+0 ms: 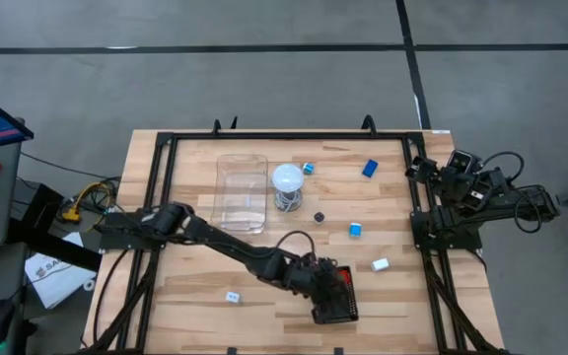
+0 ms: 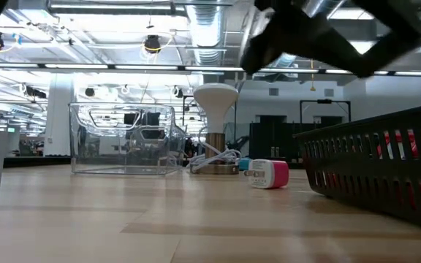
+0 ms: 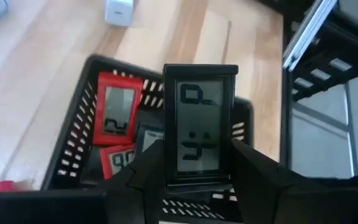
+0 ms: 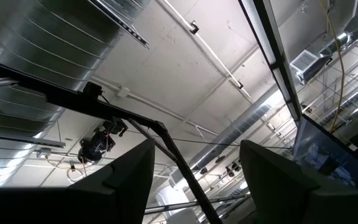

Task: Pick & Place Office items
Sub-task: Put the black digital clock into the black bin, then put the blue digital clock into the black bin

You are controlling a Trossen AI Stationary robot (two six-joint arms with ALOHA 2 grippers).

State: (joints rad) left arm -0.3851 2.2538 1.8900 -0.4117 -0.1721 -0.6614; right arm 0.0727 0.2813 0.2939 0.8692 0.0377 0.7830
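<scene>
On the left of the tabletop point(image 1: 195, 296) a small white piece point(image 1: 233, 296) lies alone near the front edge. Behind it stands the clear box point(image 1: 242, 192), and just right of that a white lamp point(image 1: 287, 185) with a blue block point(image 1: 308, 168) beside it.

The left arm reaches across to the black tray point(image 1: 335, 299) at front centre. Its left hand point(image 3: 197, 163) pinches a black clock point(image 3: 200, 127) by the lower edge, display facing the wrist camera, upright and directly above the tray. Two red clocks point(image 3: 117, 112) and another dark one already lie in the tray below it.

The step in hand looks like the placing. To do it well, lower the clock until it nearly meets the pieces below, aim for the free part of the tray floor rather than the red clocks, keep clear of the mesh wall, then spread the fingers and lift straight up so nothing drags out.

Further right, still loose on the tabletop: a small dark piece point(image 1: 319, 216), a blue block point(image 1: 370, 169) toward the back, another blue block point(image 1: 356, 229), and a white block point(image 1: 381, 264) just right of the tray.

At the far right the right arm is folded at the table's edge; its right hand point(image 4: 197, 168) points at the ceiling, fingers spread and holding nothing.
</scene>
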